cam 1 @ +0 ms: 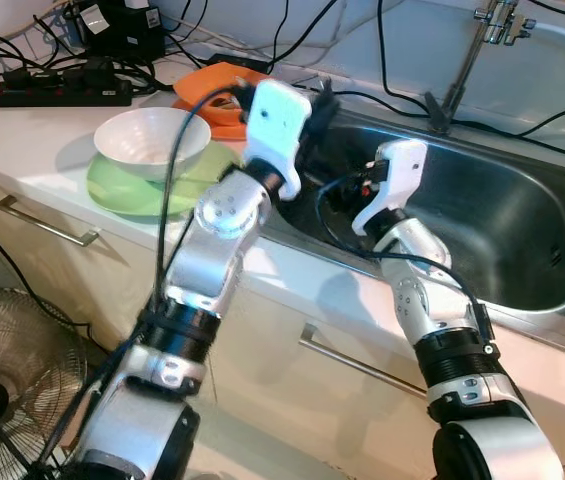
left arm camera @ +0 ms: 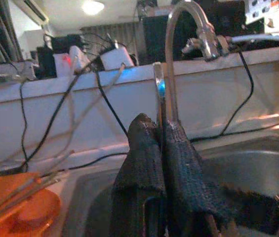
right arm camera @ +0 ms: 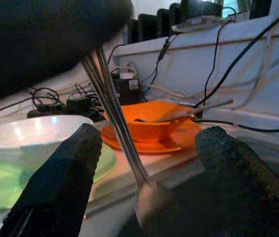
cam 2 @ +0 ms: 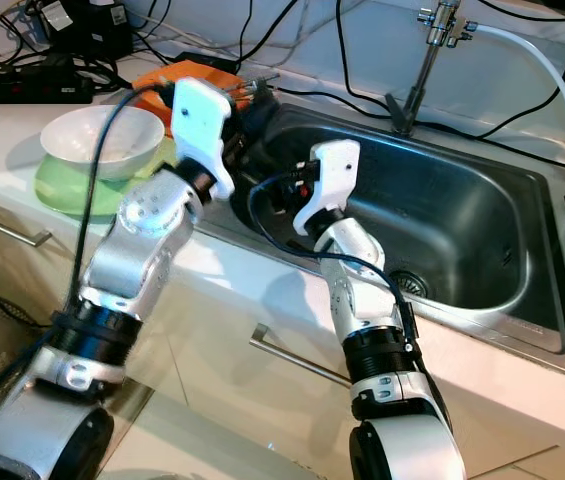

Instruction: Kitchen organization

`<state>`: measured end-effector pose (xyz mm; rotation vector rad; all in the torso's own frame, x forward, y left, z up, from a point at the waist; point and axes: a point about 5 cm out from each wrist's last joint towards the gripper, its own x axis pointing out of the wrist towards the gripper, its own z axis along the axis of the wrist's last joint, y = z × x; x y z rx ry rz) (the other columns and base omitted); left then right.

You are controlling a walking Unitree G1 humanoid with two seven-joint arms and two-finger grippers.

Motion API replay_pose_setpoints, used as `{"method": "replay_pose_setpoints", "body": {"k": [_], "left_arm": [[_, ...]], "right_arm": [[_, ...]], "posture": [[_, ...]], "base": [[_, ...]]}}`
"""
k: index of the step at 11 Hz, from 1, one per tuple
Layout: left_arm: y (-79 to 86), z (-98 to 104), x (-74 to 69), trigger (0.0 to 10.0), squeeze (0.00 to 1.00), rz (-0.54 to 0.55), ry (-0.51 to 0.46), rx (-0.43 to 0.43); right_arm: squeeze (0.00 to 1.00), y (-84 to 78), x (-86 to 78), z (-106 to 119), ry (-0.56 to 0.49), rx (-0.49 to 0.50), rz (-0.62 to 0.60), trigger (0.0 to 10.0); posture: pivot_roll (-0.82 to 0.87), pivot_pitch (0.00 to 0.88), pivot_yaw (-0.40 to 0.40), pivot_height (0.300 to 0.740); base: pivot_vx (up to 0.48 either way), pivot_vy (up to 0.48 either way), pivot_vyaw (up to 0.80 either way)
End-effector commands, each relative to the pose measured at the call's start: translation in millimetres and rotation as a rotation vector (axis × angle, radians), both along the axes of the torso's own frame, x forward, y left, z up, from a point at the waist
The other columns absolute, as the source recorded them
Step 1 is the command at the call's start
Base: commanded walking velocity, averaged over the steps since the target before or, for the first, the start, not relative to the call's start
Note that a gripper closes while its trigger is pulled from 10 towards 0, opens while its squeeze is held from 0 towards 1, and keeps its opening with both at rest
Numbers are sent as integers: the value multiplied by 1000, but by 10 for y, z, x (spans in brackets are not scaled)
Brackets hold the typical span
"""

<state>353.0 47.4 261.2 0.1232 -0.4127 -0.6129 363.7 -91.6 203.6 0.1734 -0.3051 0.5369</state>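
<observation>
One metal utensil [right arm camera: 113, 106] pinched in left tool [left arm camera: 161, 148]; right tool [right arm camera: 144, 163] spread.

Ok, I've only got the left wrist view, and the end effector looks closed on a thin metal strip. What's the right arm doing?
Observer: The right end effector is open, its fingers on either side of that metal utensil, which hangs down from the left end effector.
Operator: And where is all that happening?
Observer: Over the left end of the steel sink, close to the counter edge.
Operator: Anything on the counter beside it that I can't see?
Observer: A white bowl sits on a green plate, just left of the left arm.
</observation>
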Motion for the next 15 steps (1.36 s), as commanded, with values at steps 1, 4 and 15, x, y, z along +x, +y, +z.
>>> {"method": "replay_pose_setpoints", "body": {"k": [1,4,15], "left_arm": [[-71,33,-44,10000,0,-41,-9,1],[-140,8,-83,10000,0,-86,11,11],[-135,46,-87,10000,0,-73,16,5]], "right_arm": [[0,-7,-22,7,-6,13,14,10000],[0,13,-33,13,-7,19,34,10000],[0,14,-25,-47,14,12,22,0]], "posture": [[168,0,-41,740],[170,0,-43,740],[177,28,-52,740]], "base": [[0,0,0],[0,0,0],[0,0,0]]}}
